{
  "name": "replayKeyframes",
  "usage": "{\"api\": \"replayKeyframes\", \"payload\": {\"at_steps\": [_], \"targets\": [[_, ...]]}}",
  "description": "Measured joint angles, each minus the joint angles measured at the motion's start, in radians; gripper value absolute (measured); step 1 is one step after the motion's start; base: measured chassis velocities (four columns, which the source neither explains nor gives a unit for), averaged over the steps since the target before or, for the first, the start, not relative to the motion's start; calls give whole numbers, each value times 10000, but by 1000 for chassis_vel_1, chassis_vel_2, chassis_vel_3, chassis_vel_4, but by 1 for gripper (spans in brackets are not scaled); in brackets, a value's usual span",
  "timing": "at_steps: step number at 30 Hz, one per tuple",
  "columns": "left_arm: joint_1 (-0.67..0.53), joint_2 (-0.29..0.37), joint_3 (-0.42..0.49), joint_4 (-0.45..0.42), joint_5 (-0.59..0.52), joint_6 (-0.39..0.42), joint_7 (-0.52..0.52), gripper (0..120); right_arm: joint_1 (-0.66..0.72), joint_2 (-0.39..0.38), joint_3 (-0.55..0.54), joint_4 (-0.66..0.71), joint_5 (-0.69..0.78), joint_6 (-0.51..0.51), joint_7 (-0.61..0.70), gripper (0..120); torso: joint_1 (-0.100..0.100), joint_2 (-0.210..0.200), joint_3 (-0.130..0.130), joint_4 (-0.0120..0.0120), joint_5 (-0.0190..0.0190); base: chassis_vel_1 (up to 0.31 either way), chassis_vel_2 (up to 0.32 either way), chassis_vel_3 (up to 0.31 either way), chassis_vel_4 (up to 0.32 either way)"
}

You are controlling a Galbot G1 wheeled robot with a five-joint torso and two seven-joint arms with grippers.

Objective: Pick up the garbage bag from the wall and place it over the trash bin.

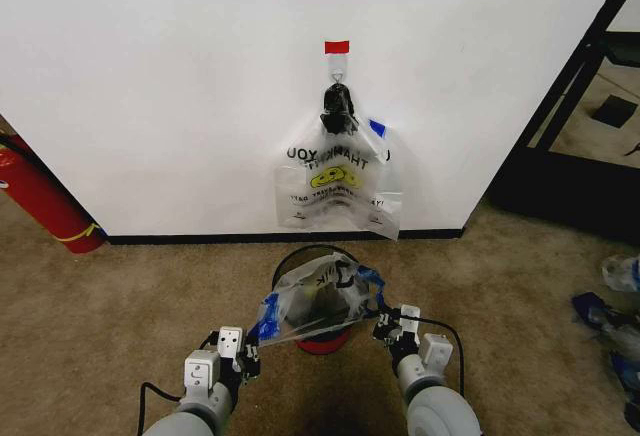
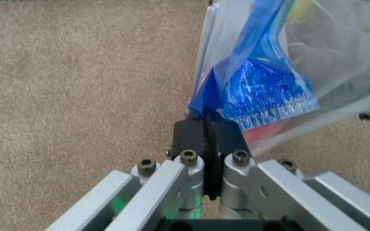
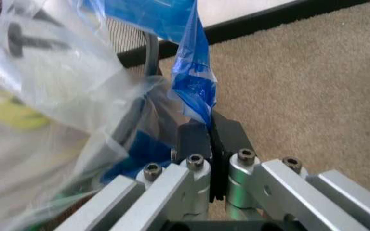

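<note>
Left gripper (image 1: pixel 252 352) and right gripper (image 1: pixel 385 323) each pinching a blue handle of the bag (image 1: pixel 318 301), bag stretched over the bin (image 1: pixel 292 259), apparently not yet seated, spare bags (image 1: pixel 340 181) on the wall (image 1: pixel 160 86).

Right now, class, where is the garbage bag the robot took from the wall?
In the head view the garbage bag is stretched over the trash bin, its blue handles pinched by the left gripper and right gripper.

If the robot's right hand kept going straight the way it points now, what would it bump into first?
Probably the trash bin. The right hand, shut on the garbage bag's blue handle, points ahead toward the wall, and the bin's rim lies just beyond it, though depth is unclear.
</note>
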State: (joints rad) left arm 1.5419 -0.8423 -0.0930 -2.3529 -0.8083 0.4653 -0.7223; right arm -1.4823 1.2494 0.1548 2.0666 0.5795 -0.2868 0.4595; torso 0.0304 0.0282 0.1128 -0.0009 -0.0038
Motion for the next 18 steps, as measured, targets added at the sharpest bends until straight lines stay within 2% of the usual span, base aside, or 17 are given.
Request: {"api": "replayKeyframes", "payload": {"at_steps": [12,18], "targets": [[-192,-103,369,240,19,125,95,0,-271,-204,273,153,-77,-548,109,0,0,0,0,0,0,0,0,0,0],[-726,-175,454,765,62,117,209,0,69,-181,353,-138,62,-621,158,0,0,0,0,1,0,0,0,0,0]]}}
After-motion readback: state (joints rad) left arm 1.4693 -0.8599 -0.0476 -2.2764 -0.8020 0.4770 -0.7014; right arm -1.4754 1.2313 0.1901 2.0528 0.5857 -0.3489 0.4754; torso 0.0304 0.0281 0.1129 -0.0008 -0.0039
